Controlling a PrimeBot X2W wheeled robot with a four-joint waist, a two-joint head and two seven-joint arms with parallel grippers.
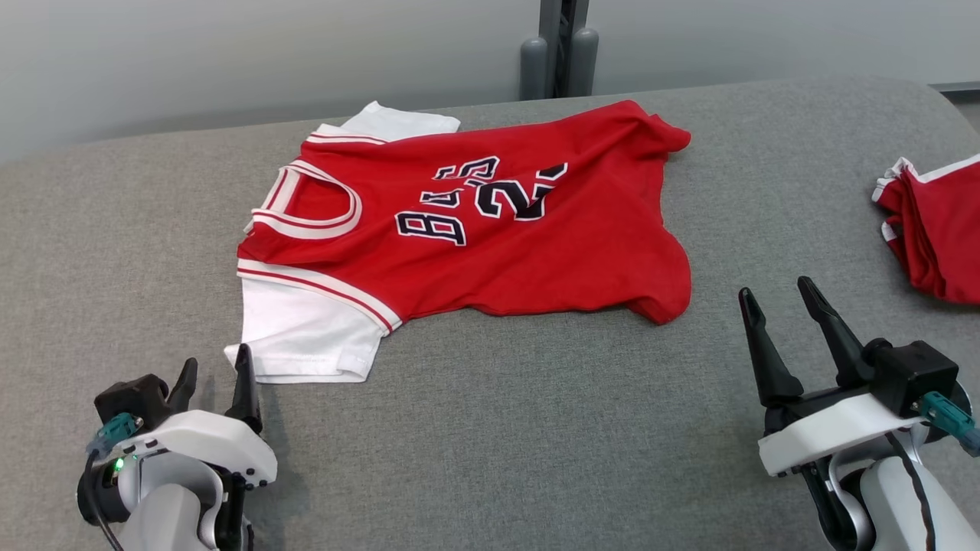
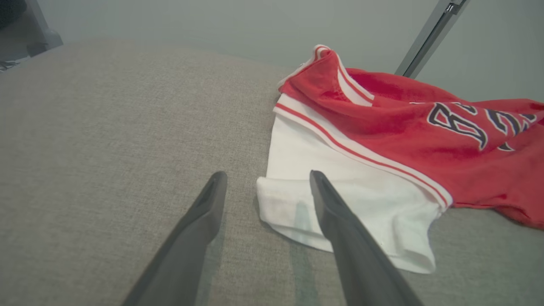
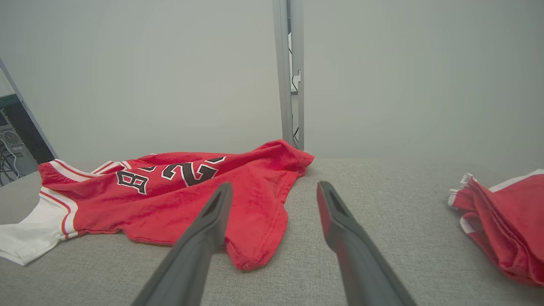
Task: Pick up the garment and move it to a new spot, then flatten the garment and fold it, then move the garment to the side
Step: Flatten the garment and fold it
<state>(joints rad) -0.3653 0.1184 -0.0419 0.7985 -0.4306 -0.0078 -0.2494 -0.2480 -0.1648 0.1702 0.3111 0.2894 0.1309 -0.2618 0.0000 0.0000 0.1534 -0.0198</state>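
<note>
Head view shows the jersey T-shirt (image 1: 490,229) lying face up on the grey cloth-covered tabletop (image 1: 498,428), in the middle and nearer the far edge. Its collar points toward the left edge and its hem toward the right edge. It is rumpled, with the lettering creased and the near hem corner (image 1: 666,306) curled up. One white sleeve (image 1: 306,337) reaches toward the near edge. A second red garment (image 1: 938,229) sits bunched at the right edge, well apart from it.

Likely trouble starts with the pinch. A finger sliding over the sleeve cuff instead of under it would catch one layer only, so the shirt would lift lopsided and bunch further. Pressing too low could nip the tabletop's cloth cover as well. If the two sides rise unevenly, the body could twist and be harder to flatten. A wide swing on the right could snag the second garment.

Both arms rest low at the near edge, fingers pointing away across the tabletop. The left gripper (image 1: 217,357) is wide open and empty, its tips just beside the sleeve cuff. The right gripper (image 1: 775,288) is also spread wide and empty, near the hem corner but clear of it
</note>
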